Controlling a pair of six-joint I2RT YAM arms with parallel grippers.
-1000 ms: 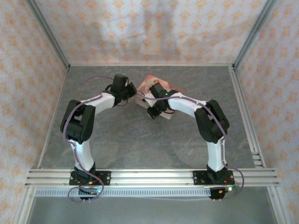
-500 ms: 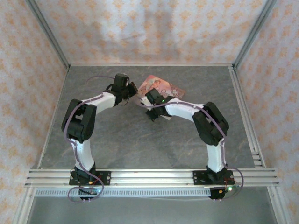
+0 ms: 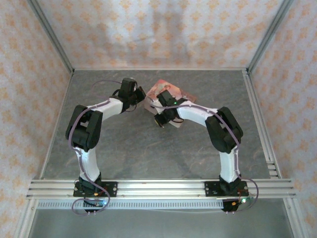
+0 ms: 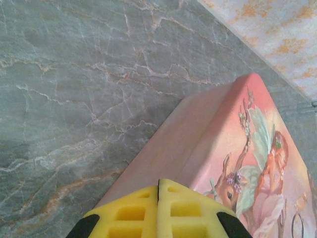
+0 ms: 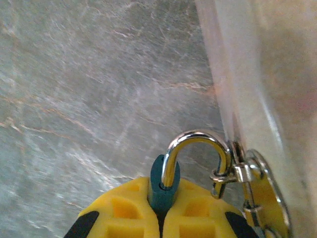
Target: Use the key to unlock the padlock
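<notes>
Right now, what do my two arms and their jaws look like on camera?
The left arm and right arm share white links, bulky black joints and black bases. A thin purple cable trails along each. A green light glows on the right wrist. The left gripper and right gripper have yellow jaws with square pockets and black corners.

Right gripper (image 3: 161, 119): shifted left toward frame centre, then came back right. Pink floral box (image 3: 184, 94): lid briefly more exposed, then partly covered again.
</notes>
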